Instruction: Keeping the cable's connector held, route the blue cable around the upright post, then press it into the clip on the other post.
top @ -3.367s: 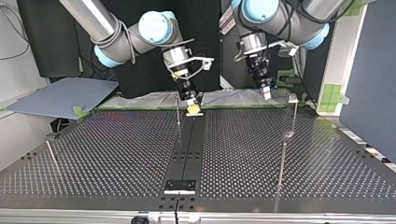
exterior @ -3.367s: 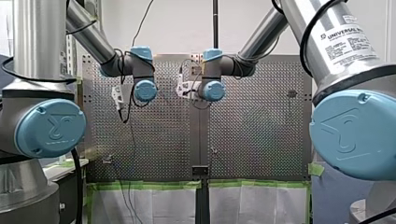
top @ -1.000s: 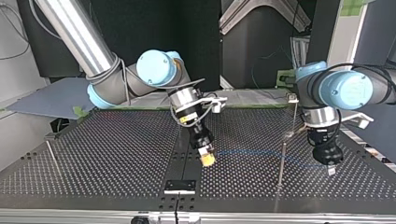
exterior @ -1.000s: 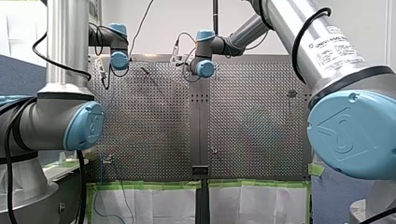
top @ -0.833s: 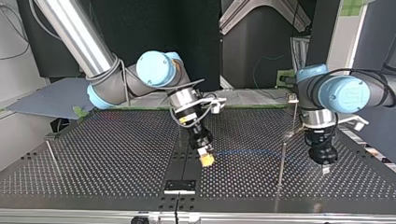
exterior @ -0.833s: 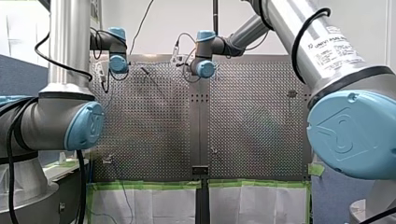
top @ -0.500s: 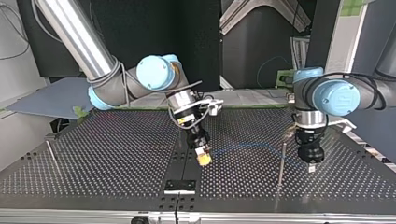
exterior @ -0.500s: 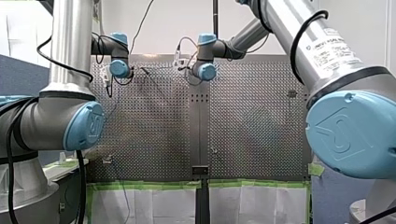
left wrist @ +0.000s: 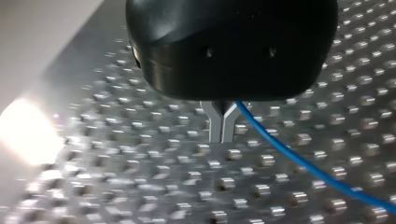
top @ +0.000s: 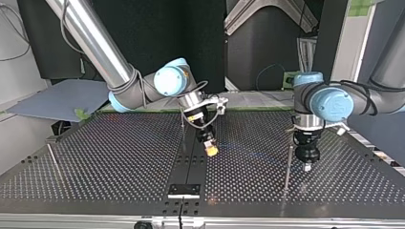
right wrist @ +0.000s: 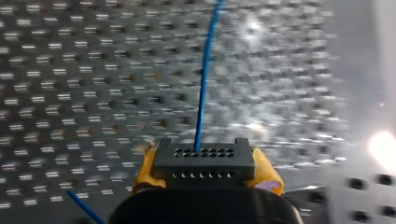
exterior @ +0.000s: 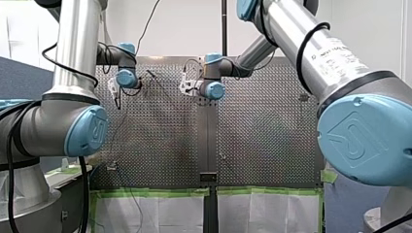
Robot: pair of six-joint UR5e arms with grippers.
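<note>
Over the perforated tabletop (top: 119, 157), both hands pointed downward, gripping.
My right hand (top: 210, 150), tilted in the top view, had yellow pads (right wrist: 145, 167) clamped on the dark connector (right wrist: 204, 157), the blue cable (right wrist: 204, 84) leaving it; my left hand's (left wrist: 222, 138) metal fingers (left wrist: 216, 122) met on that cable. Only the top view showed the upright post (top: 288, 164) just beside my left hand.

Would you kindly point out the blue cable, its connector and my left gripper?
blue cable (left wrist: 299, 161), left wrist view, midway along its visible run.
connector (right wrist: 204, 161), right wrist view, on the dark block's holed face.
left gripper (left wrist: 222, 133), left wrist view, midway between its metal fingertips.
</note>
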